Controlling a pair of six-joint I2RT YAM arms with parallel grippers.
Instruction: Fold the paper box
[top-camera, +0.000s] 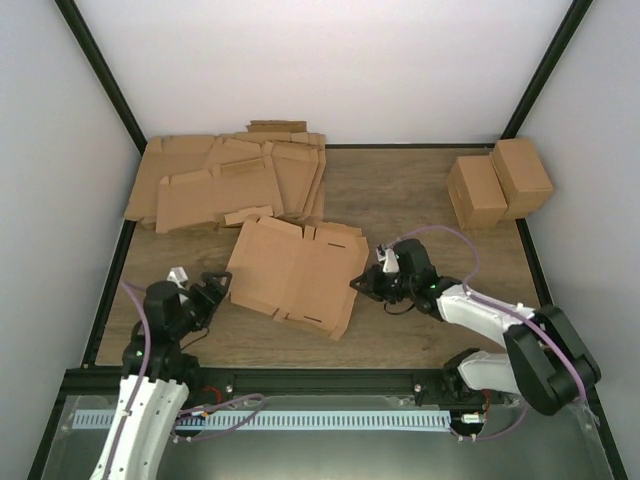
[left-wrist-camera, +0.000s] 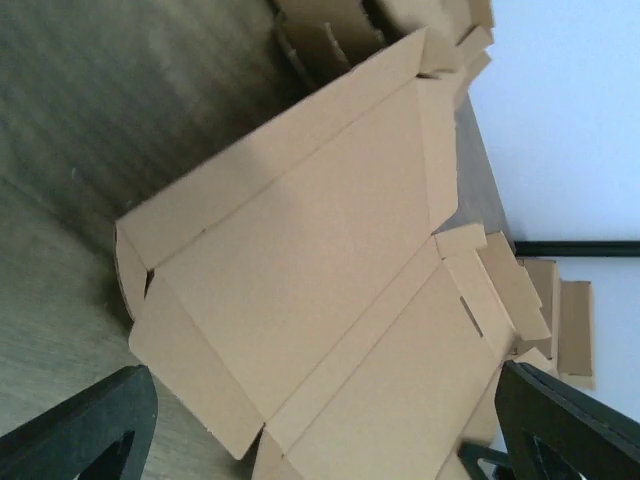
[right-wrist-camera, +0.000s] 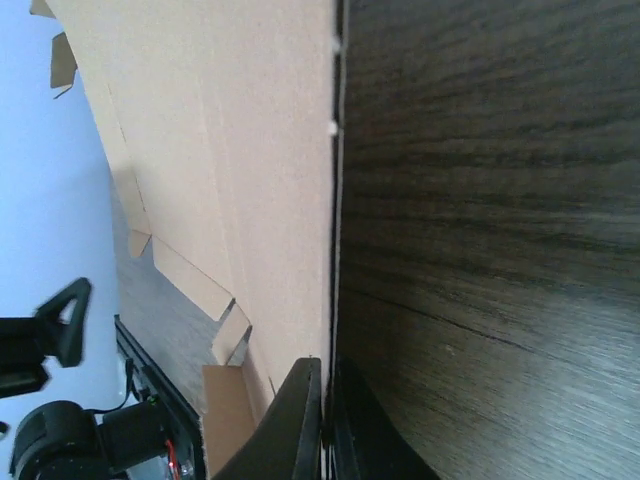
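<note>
The paper box (top-camera: 295, 272) is an unfolded brown cardboard sheet with flaps and tabs, lying mid-table. My right gripper (top-camera: 362, 283) is at its right edge, shut on that edge. In the right wrist view both black fingers (right-wrist-camera: 300, 420) press together on the thin cardboard edge (right-wrist-camera: 333, 250), and the right gripper (right-wrist-camera: 325, 425) has the sheet (right-wrist-camera: 240, 180) spreading to its left. My left gripper (top-camera: 218, 290) stands open just off the sheet's left edge, touching nothing. In the left wrist view the sheet (left-wrist-camera: 320, 260) fills the frame between the wide-apart fingers (left-wrist-camera: 95, 430) of the left gripper (left-wrist-camera: 330, 445).
A pile of flat die-cut cardboard sheets (top-camera: 230, 180) lies at the back left, close behind the sheet. Two folded brown cartons (top-camera: 498, 182) stand at the back right. Black frame posts (top-camera: 100, 75) edge the table, and white walls surround it.
</note>
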